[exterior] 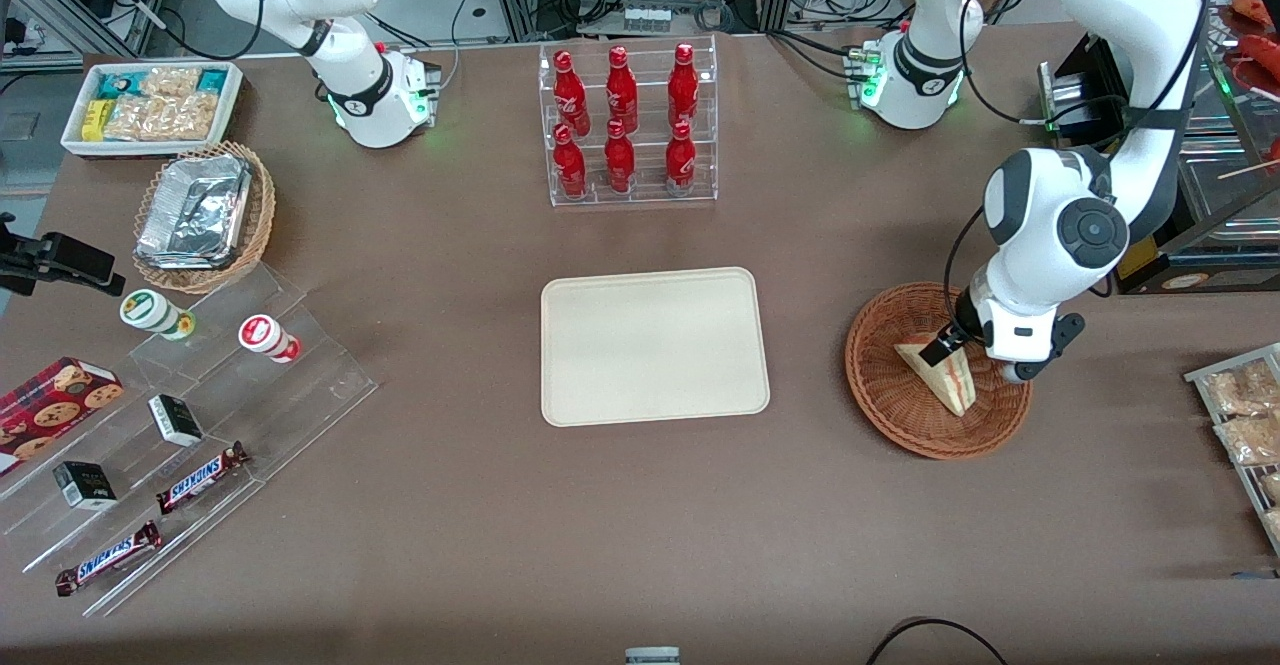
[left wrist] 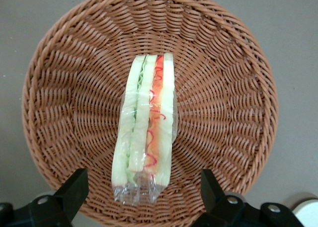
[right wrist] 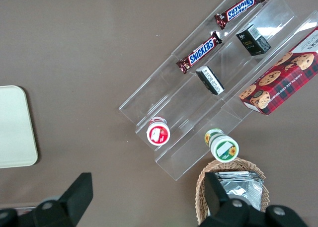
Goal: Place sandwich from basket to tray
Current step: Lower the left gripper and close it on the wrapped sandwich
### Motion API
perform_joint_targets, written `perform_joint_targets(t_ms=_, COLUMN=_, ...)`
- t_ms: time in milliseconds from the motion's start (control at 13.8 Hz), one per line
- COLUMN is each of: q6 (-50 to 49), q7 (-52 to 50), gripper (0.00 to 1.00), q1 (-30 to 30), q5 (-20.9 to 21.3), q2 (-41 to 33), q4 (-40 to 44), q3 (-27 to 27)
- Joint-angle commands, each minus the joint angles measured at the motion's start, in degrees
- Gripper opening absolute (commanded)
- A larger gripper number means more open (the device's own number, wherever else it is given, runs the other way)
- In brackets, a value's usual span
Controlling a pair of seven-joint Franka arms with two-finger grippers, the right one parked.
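Note:
The sandwich (exterior: 942,377) is a plastic-wrapped wedge of pale bread with green and red filling. It lies in the round reddish-brown wicker basket (exterior: 882,400) toward the working arm's end of the table. It also shows in the left wrist view (left wrist: 146,125), inside the basket (left wrist: 223,88). My left gripper (exterior: 953,342) hovers just above the sandwich, open and empty. In the left wrist view the gripper (left wrist: 144,192) has its black fingers (left wrist: 73,188) spread wide on either side of the sandwich's wrapped end, not touching it. The cream tray (exterior: 655,345) lies bare at the table's middle.
A clear rack of red bottles (exterior: 625,125) stands farther from the front camera than the tray. Toward the parked arm's end are a tan basket with foil containers (exterior: 200,215), a white snack box (exterior: 150,105) and clear steps with candy bars (exterior: 200,475). Snack packets (exterior: 1245,415) lie at the working arm's end.

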Motion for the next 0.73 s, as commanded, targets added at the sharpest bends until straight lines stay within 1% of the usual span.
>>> perform_joint_targets(t_ms=0, q6=2.94, q7=-0.89, gripper=1.00, q1=-0.10, q5=-0.05, q2=3.21, q4=0.22, q3=0.26)
perform_joint_targets(t_ms=218, q6=3.04, q7=-0.72, gripper=0.99, q1=-0.01, q5=0.39, q2=4.01, q4=0.31, q3=0.26)
perform_joint_targets(t_ms=290, q6=3.04, q7=-0.72, gripper=0.75, q1=-0.01, q5=0.48, q2=4.27, q4=0.31, q3=0.26)
perform_joint_targets(t_ms=363, q6=3.04, q7=-0.54, gripper=0.19, q1=-0.01, q5=0.57, q2=4.27, q4=0.22, q3=0.26)
perform_joint_targets(t_ms=435, q6=2.86, q7=-0.37, gripper=0.00, q1=-0.01, q5=0.66, q2=4.27, q4=0.14, q3=0.35)
perform_joint_targets(t_ms=653, q6=1.46, q7=1.30, gripper=0.00, q1=-0.01, q5=0.66, q2=3.40, q4=0.22, q3=0.35)
